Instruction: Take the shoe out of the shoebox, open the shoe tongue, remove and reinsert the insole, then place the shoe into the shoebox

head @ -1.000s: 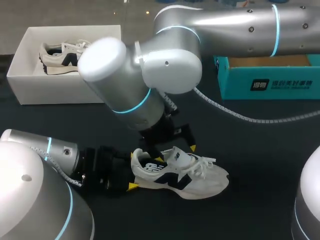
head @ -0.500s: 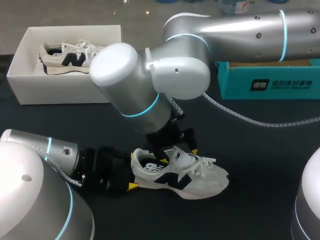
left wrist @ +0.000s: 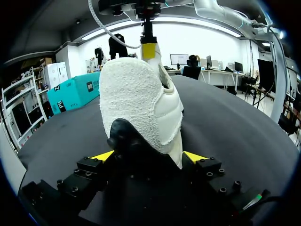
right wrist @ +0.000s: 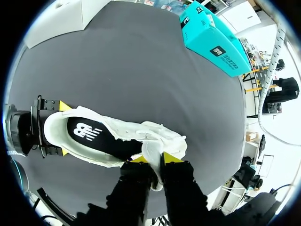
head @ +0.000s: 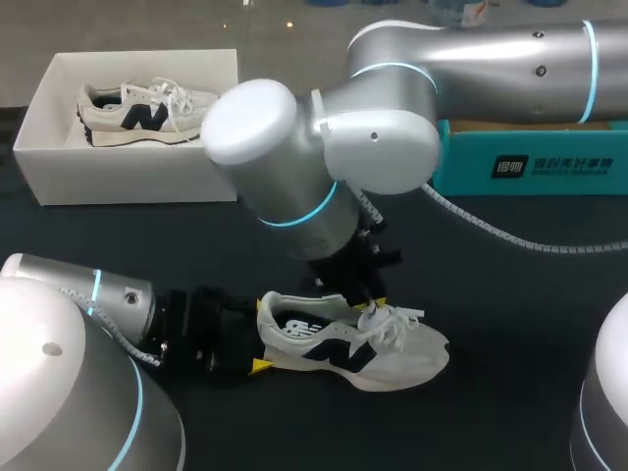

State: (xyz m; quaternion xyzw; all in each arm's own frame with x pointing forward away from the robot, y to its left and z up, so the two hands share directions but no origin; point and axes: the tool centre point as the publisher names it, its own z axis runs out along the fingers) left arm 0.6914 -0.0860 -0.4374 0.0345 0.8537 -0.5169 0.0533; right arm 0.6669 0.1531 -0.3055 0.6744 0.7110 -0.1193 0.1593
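A white sneaker [head: 392,348] with navy side marks lies on the dark table, toe to the right. Its black insole [right wrist: 87,132] shows inside the opening. My left gripper [head: 260,334] holds the heel from both sides; in the left wrist view the heel [left wrist: 141,94] fills the space between the yellow tips of my left gripper [left wrist: 148,157]. My right gripper [head: 368,294] reaches down from above and is shut on the white tongue [right wrist: 162,141], which is pinched between the tips of the right gripper [right wrist: 156,160].
A white shoebox [head: 39,147] at the back left holds a second sneaker [head: 137,108]. A teal box [head: 530,162] stands at the back right. My right arm's large elbow hangs over the table's middle.
My right gripper has closed on the tongue and the arm has shifted right, drawing the tongue toward the toe and baring the insole. The left gripper has stayed on the heel.
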